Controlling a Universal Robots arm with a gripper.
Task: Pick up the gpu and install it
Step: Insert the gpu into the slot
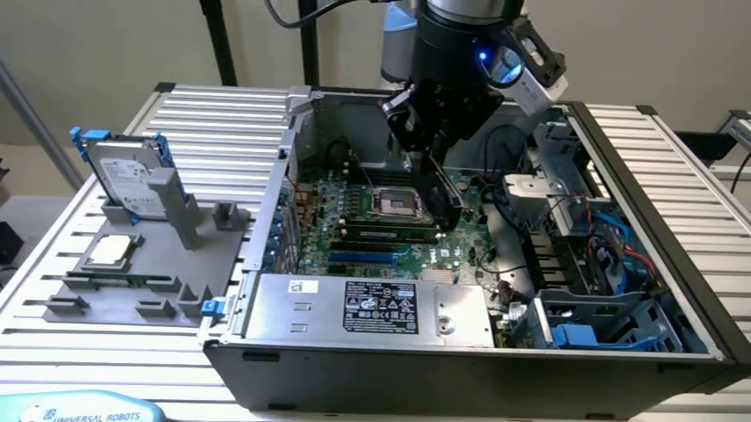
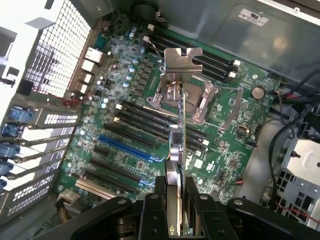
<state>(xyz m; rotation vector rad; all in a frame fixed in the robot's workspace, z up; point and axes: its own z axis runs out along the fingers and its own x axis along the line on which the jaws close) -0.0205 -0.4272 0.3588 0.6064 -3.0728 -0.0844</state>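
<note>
Clamping the gpu (image 2: 182,115) edge-on between the close-set black fingers of the gripper (image 2: 176,194), hanging above the green motherboard (image 2: 125,125) inside the grey sheet-metal case (image 1: 470,380). Showing a notched bare-steel bracket (image 2: 182,59) at the card's far end. Reading "UNIVERSAL ROBOTS" on a pale blue object (image 1: 83,411) at the exterior view's left; finding the silver power supply (image 1: 294,309) label's black print too small to make out.

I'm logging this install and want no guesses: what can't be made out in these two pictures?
- Wrist view: the gpu, held by the gripper, is edge-on, so its faces are hidden.
- Wrist view: gpu and gripper cover the motherboard beneath; which slot it hangs over is unclear.
- Exterior view: the power supply hides the motherboard's near edge.
- Exterior view: the hard drive label is too small to read.
</note>
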